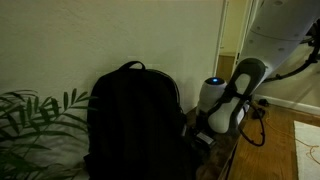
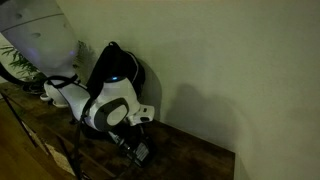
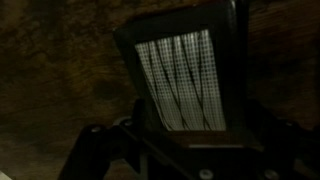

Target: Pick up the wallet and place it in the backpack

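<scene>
**Open jaws poised over the wallet, grasp not yet made**

The step in hand looks like the approach for the pick-up. The gripper points down at the wooden table just beside the backpack, on the side away from the plant. Its fingers stand spread wide and hold nothing. In the wrist view the wallet lies flat on the wood, grey face up, between the lines of the two fingers and a little ahead of them. That puts it close by the backpack's foot too.

As I judge it, the next move is to lower until the fingers straddle the wallet's edges, close, then lift clear of the backpack's rounded top. Whether the backpack is unzipped cannot be told from these views.

Room is tight. The backpack stands against the wall, and so flat a wallet offers little edge to pinch. Away from the backpack the table ends nearby, with floor beyond. The free room is upward.
</scene>
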Controlling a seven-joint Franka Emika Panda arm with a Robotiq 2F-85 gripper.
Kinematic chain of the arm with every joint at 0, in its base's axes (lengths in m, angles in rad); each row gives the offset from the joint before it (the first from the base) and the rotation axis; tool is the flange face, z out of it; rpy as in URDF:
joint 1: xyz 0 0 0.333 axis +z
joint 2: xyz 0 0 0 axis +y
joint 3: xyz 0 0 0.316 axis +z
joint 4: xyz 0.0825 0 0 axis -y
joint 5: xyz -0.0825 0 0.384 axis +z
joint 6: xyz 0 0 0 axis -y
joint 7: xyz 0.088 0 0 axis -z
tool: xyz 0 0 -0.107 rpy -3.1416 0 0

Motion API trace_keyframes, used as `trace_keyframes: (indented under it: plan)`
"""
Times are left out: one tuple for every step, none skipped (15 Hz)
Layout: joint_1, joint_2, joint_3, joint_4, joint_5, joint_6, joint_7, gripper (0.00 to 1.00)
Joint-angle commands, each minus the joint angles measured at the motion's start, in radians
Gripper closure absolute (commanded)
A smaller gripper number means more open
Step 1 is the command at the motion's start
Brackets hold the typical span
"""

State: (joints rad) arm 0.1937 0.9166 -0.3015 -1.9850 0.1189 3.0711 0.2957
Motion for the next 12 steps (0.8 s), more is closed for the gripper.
trace_keyframes:
  plan:
    - [0.008,-0.04,0.002,-0.019,0.02,-0.046,0.016,0.0]
    - [0.004,-0.051,0.01,-0.023,0.018,-0.065,0.01,0.0]
    - [0.01,-0.064,0.01,-0.032,0.014,-0.088,0.009,0.0]
    - [0.007,-0.071,0.016,-0.035,0.01,-0.103,0.007,0.0]
    - [0.012,-0.078,0.016,-0.039,0.006,-0.119,0.011,0.0]
    - [0.018,-0.08,0.012,-0.039,0.0,-0.128,0.014,0.0]
    - [0.016,-0.077,0.016,-0.035,-0.006,-0.13,0.01,0.0]
    - [0.019,-0.077,0.015,-0.036,-0.01,-0.134,0.011,0.0]
    - [0.02,-0.07,0.015,-0.033,-0.013,-0.132,0.011,0.0]
    - [0.021,-0.067,0.016,-0.031,-0.016,-0.135,0.01,0.0]
    - [0.022,-0.063,0.016,-0.029,-0.018,-0.137,0.01,0.0]
    - [0.024,-0.058,0.015,-0.027,-0.019,-0.136,0.011,0.0]
